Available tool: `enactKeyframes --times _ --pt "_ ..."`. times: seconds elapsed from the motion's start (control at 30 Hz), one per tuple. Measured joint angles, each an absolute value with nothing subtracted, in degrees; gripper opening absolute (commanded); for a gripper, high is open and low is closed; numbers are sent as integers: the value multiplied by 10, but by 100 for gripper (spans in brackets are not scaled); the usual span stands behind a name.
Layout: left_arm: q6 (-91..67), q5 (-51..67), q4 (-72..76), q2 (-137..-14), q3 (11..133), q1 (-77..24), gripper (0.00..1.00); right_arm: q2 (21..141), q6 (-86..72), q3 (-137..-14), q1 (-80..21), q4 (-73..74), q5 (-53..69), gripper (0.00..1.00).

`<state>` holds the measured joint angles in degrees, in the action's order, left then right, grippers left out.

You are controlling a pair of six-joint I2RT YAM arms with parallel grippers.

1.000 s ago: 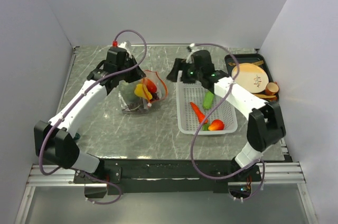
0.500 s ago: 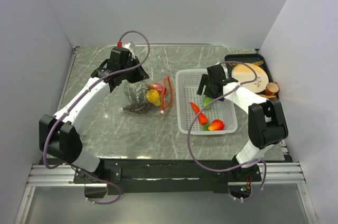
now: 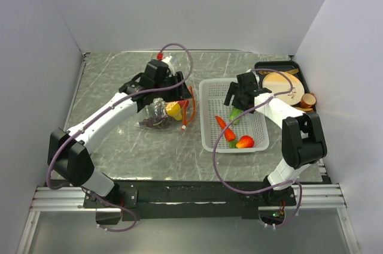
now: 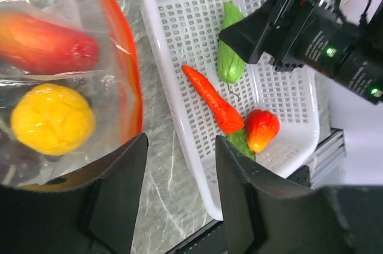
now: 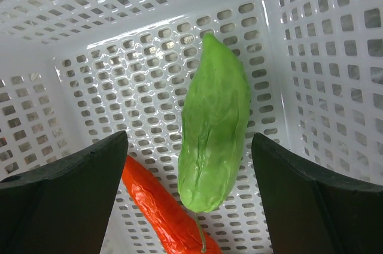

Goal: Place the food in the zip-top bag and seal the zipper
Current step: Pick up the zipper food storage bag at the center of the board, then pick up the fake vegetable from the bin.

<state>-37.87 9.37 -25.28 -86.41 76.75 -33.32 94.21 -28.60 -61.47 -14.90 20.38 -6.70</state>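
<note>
The right gripper [image 5: 188,158], spread wide, is poised over the green piece [image 5: 215,116]; centring across its width is advised.

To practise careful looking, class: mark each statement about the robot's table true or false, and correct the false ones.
1. The right gripper is open above the green piece in the white basket. True.
2. The yellow piece lies in the basket. False: it is inside the zip-top bag.
3. The carrot lies in the basket beside the green piece. True.
4. The left gripper is shut on the zipper. False: it is open and holds nothing.
</note>
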Motion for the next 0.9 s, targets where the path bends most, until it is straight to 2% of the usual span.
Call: enactKeyframes --times 0.27,0.63,0.73,0.9 --pt "-370 10 -274 -903 780 -367 48 942 -286 -614 -141 201 -59 91" --pt "-366 -68 -297 -964 811 -383 49 942 -284 -606 -126 192 -37 91" --pt "-366 -74 -297 -968 811 -383 45 942 -284 -606 -125 190 -33 91" --pt "-366 -82 -300 -991 827 -383 29 942 -282 -606 -124 188 -27 91"
